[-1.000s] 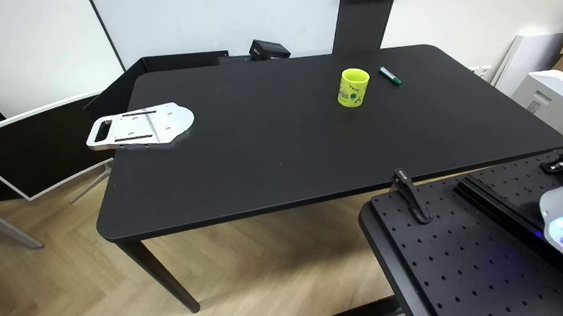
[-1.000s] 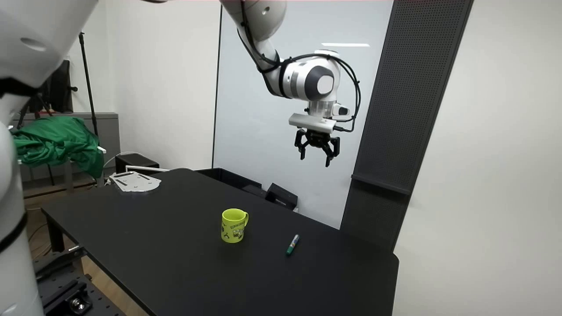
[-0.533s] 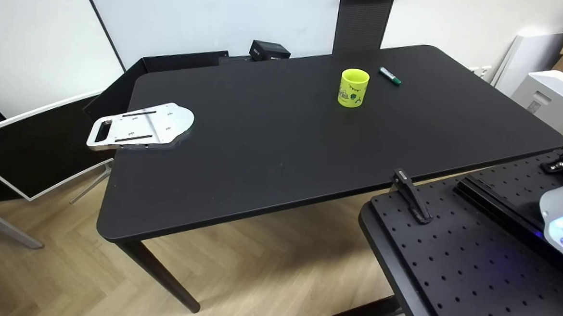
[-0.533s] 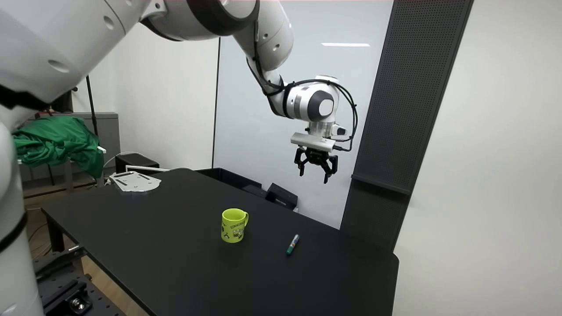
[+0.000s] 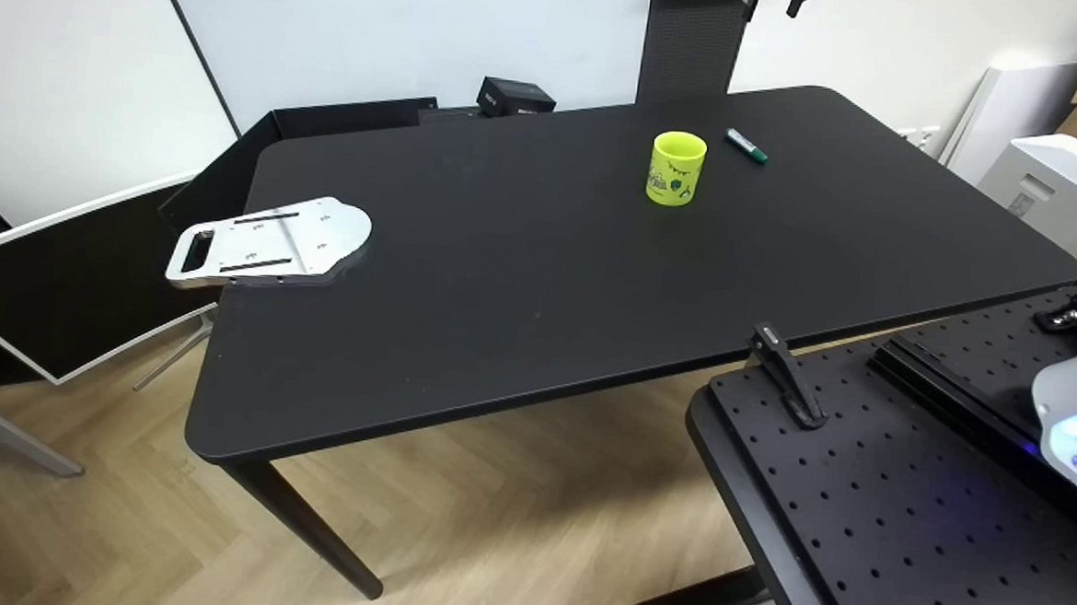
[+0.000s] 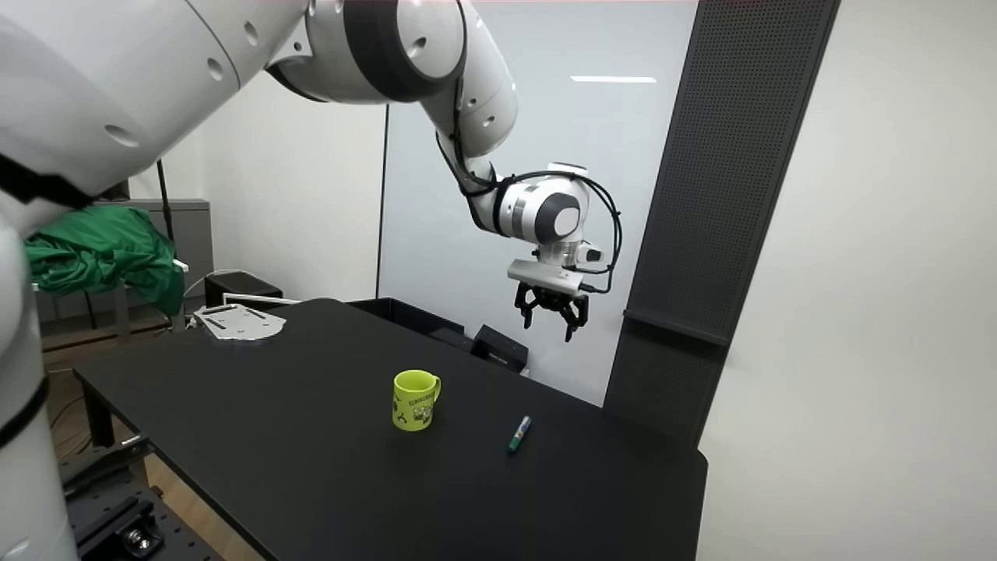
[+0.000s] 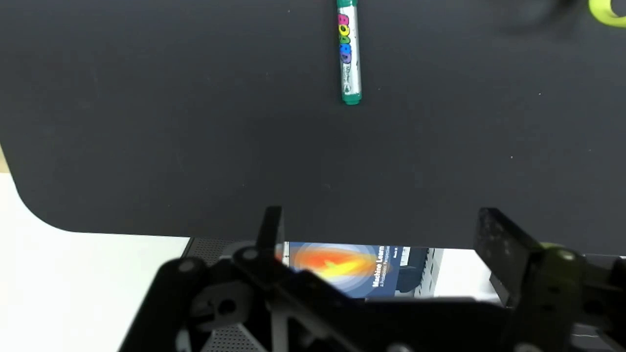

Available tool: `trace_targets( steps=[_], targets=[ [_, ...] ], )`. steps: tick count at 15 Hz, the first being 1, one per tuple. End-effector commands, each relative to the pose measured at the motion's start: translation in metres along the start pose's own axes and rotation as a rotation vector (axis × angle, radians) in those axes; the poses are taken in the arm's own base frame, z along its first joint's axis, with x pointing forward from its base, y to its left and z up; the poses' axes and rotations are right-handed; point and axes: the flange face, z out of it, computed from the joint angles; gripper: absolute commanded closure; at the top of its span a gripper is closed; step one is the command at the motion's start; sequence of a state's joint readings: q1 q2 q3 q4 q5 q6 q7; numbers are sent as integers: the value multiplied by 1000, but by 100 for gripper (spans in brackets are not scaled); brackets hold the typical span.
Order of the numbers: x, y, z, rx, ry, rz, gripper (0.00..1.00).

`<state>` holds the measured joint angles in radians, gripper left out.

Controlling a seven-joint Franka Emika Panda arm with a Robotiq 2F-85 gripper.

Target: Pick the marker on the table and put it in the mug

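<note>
The marker (image 5: 747, 146) is white with green ends and lies on the black table (image 5: 465, 289). It also shows in an exterior view (image 6: 519, 434) and at the top of the wrist view (image 7: 349, 54). The yellow-green mug (image 6: 413, 401) stands upright near the marker, apart from it; in an exterior view (image 5: 675, 169) its handle is hidden. Only a bit of the mug's handle shows at the wrist view's top right corner (image 7: 605, 13). My gripper (image 6: 548, 330) is open and empty, high above the table's far edge. Its spread fingers show in the wrist view (image 7: 380, 215).
A silver plate (image 5: 274, 241) with a handle slot lies on the table's far end, overhanging the edge. Black boxes (image 6: 499, 349) stand behind the table. A dark perforated panel (image 6: 724, 171) rises beside the arm. A book (image 7: 337, 266) lies below the table edge.
My gripper has moved down and slightly to the left in an exterior view, its fingertips entering the top of another view. It stays open. The marker and mug have not moved.
</note>
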<state>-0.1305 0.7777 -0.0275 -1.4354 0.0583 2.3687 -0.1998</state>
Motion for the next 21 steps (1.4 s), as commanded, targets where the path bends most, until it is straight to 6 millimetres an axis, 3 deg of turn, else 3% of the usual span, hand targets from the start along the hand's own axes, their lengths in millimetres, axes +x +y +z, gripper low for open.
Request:
trace_targets(
  steps=[1, 5, 6, 9, 14, 21],
  targets=[
    [2, -3, 21, 11, 13, 15, 0],
    [-11, -2, 48, 20, -65, 20, 0],
    [-11, -4, 41, 12, -41, -1, 0],
    [-15, -3, 52, 15, -62, 1, 0],
    [-15, -3, 52, 15, -62, 1, 0],
    [-27, 2, 103, 9, -115, 18, 0]
  ],
)
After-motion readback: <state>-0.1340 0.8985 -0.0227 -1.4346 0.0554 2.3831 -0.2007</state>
